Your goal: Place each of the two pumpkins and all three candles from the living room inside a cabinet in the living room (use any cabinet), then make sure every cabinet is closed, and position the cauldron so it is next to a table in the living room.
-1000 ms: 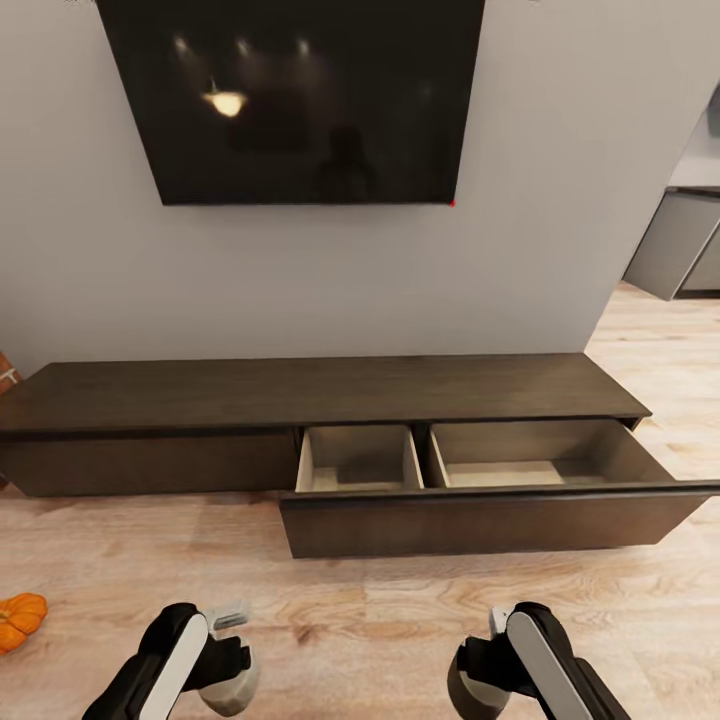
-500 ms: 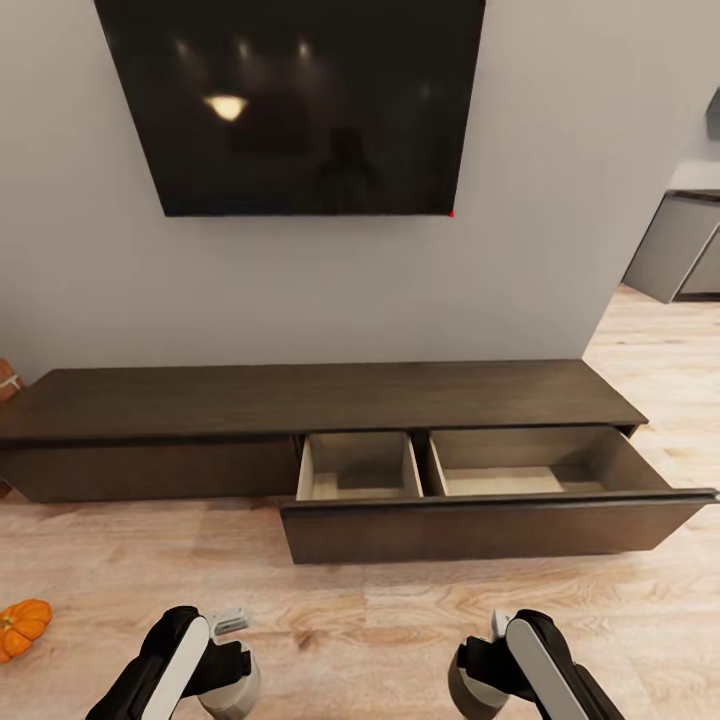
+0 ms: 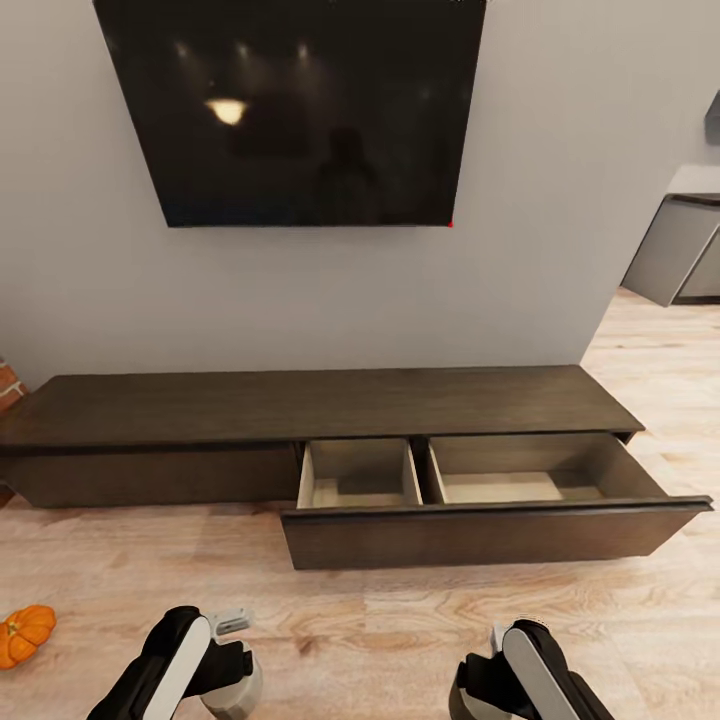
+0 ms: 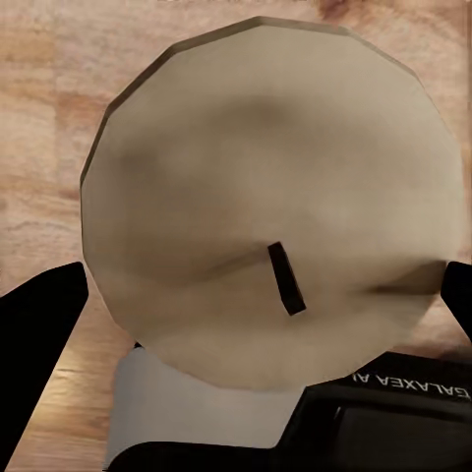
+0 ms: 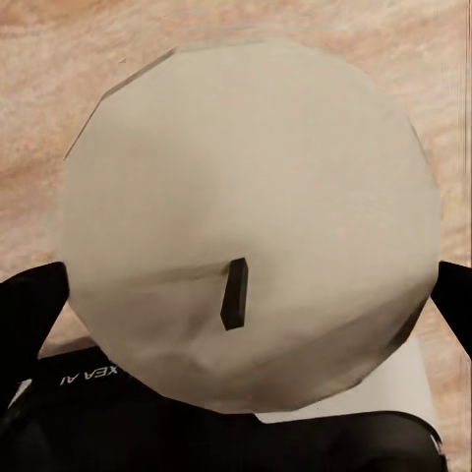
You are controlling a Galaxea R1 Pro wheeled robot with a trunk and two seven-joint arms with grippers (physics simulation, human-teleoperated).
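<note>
Drifted down-frame: cabinet (image 3: pixel 330 405), camera shift. Clamped one candle (image 4: pixel 270 202) in left gripper (image 4: pixel 246 324), another candle (image 5: pixel 251 221) in right gripper (image 5: pixel 251 329); open drawer (image 3: pixel 490 470) lay up-frame, nearer right.

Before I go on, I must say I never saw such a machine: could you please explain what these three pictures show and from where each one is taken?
This is a simulated wheeled robot with two arms. The wide picture comes from a camera on its head, looking forward and down. It shows a dark screen on the wall, and under it a long low cabinet with one drawer pulled open, its pale compartments looking empty. A small orange pumpkin lies on the wood floor to the left.

The other two pictures come from cameras near each gripper. The left gripper is closed on a round beige candle, seen end-on with its dark wick. The right gripper holds a second candle the same way.
</note>
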